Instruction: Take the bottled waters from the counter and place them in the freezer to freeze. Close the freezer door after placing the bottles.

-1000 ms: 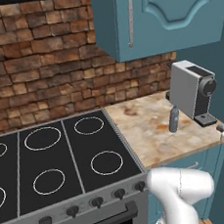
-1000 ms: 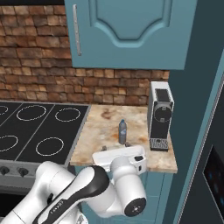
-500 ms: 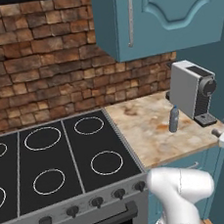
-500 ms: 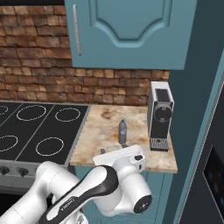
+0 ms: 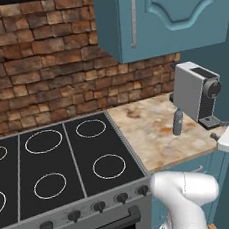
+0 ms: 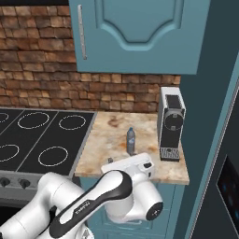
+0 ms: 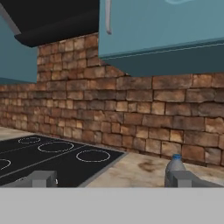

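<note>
One bottled water (image 5: pixel 178 122), slim and grey-blue with a dark blue cap, stands upright on the marbled counter (image 5: pixel 149 137) just left of the coffee machine. It also appears as the bottle (image 6: pixel 131 141) in the right base view. My white hand (image 6: pixel 135 164) hovers at the counter's front edge, short of the bottle. In the hand view my gripper (image 7: pixel 113 179) is open, with its fingertips (image 7: pixel 42 178) far apart and nothing between them. There the bottle (image 7: pixel 175 165) rises just behind the right fingertip. The freezer's dark front (image 6: pixel 228 186) with its small display is at the far right.
A silver and black coffee machine (image 5: pixel 197 96) stands at the counter's right end, close to the bottle. The black stove top (image 5: pixel 57 168) with white rings lies to the left. A teal wall cupboard (image 5: pixel 165 15) hangs above the counter, before a brick wall (image 5: pixel 41 69).
My hand has edged slightly up toward the counter's front edge, and the arm's lower link has swung. The bottle has not moved, and the gripper stays open.
</note>
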Motion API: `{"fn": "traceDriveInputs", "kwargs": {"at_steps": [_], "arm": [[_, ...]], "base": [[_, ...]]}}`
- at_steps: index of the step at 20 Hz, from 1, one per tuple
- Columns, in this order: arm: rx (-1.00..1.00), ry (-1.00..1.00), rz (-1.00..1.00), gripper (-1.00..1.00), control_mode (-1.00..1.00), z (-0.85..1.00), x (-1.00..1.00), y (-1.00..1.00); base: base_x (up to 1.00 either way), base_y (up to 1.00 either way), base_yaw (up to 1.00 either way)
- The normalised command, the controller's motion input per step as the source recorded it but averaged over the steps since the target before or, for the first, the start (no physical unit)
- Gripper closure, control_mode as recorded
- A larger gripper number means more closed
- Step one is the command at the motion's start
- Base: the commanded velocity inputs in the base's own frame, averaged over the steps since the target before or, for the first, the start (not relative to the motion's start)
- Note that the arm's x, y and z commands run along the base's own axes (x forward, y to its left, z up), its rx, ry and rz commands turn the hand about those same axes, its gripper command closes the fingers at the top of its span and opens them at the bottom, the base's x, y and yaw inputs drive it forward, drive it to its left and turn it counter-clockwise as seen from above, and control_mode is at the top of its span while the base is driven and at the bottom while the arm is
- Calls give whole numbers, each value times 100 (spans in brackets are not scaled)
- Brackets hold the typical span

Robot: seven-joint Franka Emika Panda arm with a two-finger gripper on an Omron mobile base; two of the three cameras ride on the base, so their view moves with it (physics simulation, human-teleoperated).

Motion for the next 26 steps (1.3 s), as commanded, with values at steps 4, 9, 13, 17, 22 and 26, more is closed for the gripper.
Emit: {"fn": "traceDriveInputs", "kwargs": {"at_steps": [4,9,13,17,22,26], "arm": [[0,0,1,-100,-100,-9,29,11],[0,0,3,-100,-100,-1,31,5],[0,0,4,-100,-100,0,36,3],[0,0,3,-100,-100,0,35,0],[0,0,2,-100,-100,0,31,0],[0,0,0,-100,-100,0,24,0]], "base": [[0,0,0],[0,0,0],[0,0,0],[0,0,0],[0,0,0],[0,0,0]]}}
